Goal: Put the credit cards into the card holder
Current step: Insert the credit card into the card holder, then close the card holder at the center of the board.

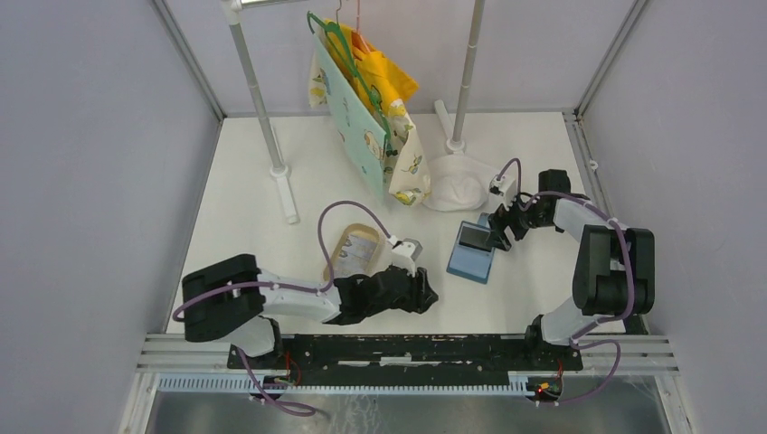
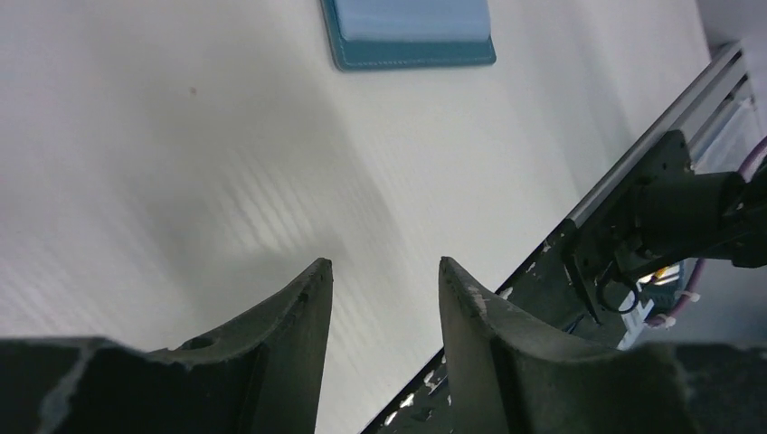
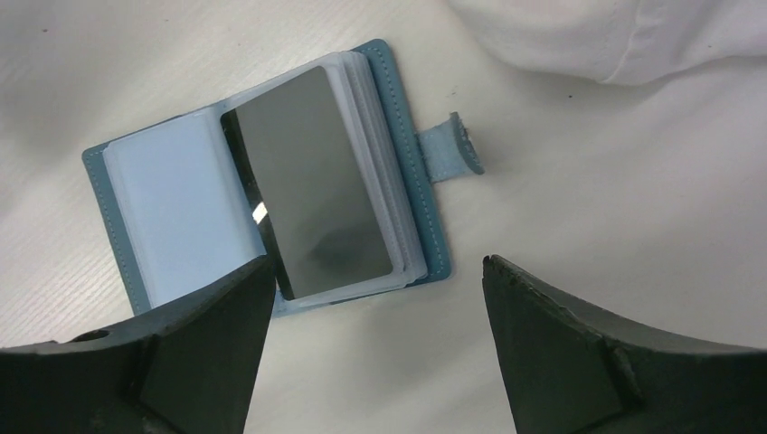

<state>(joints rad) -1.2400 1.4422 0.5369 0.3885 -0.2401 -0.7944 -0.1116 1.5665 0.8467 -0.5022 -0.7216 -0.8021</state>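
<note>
**One card at the holder, second card not located**

Right gripper (image 3: 378, 262): the fingers are spread wide with nothing between them, low over the table (image 3: 588, 208). The card holder (image 3: 176, 212) is seen at 11 o'clock from the gap. Left gripper (image 2: 385, 263): the fingers are parted, the gap is empty, and only bare table is seen below. Nothing is gripped by either arm.

The holder is laid open with its sleeves up and its strap tab (image 3: 448, 149) at its 3 o'clock side. One black credit card (image 3: 312, 185) is seen on the right-hand sleeve stack, slightly skewed, its left edge past the sleeve edge. Whether it is slid into a pocket or only laid on top cannot be told.

Progress, as judged: the first card is placed or nearly so, and seating may be needed. The second card is not seen in any view. It may already be sleeved or may be hidden; this cannot be settled.

View differences:
- **Top view:** the layout is given. The holder is placed between the grippers, at 2 o'clock from the left one and 7 o'clock from the right one. A tan tray (image 1: 358, 227) is seen at 10 o'clock from the left gripper, its contents unidentifiable. A white cloth (image 1: 457, 185) is seen at 12 o'clock from the holder. The card is shown only as a dark patch.
- **Right wrist:** the card, sleeves and tab are resolved.
- **Left wrist:** only a blue edge of the holder is caught at 12 o'clock, and no card is shown.
</note>
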